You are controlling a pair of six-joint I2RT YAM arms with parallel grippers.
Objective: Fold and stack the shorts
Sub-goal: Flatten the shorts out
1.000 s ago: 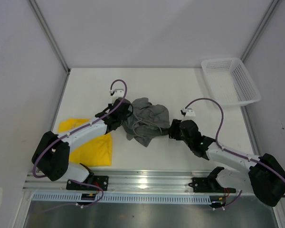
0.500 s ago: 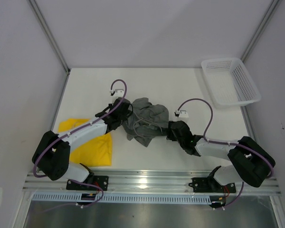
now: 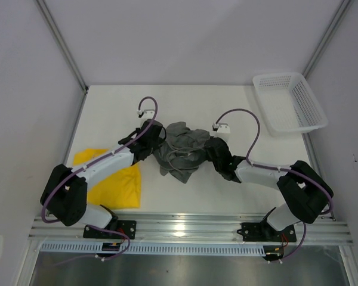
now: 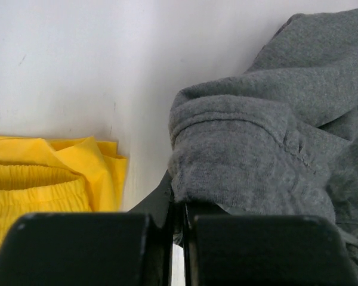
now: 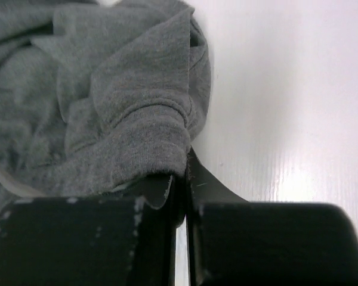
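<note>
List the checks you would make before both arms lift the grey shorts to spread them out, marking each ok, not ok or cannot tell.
1. Grip of the left claw on the grey shorts: ok, shut on a fold of cloth.
2. Grip of the right claw on the opposite side: ok, shut on a hem.
3. Each claw holds a single layer: cannot tell.
4. Grey shorts lying flat: not ok, bunched in a heap.
5. Yellow shorts apart from the grey pair: ok.
6. Basket away from both arms: ok.

Two shorts (yellow pair (image 3: 116, 187), grey pair (image 3: 182, 149)), one basket (image 3: 284, 107).
</note>
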